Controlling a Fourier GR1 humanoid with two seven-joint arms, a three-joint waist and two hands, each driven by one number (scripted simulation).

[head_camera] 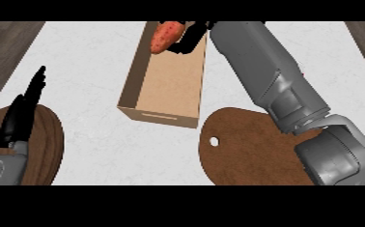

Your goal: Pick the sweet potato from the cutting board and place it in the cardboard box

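An orange sweet potato (164, 36) hangs over the far end of the open cardboard box (168, 83). My right hand (191, 38) reaches across from the right, its black fingers curled round the potato's right side. The right forearm crosses above the brown cutting board (246, 151), which lies bare at the lower right with a small hole near its left edge. My left hand (25, 106) rests at the left edge, fingers straight and pointing up, holding nothing.
A round dark wooden board (44, 144) lies under the left hand at the lower left. The white marble counter (85, 66) spreads around the box. Dark wood flooring shows at the far corners.
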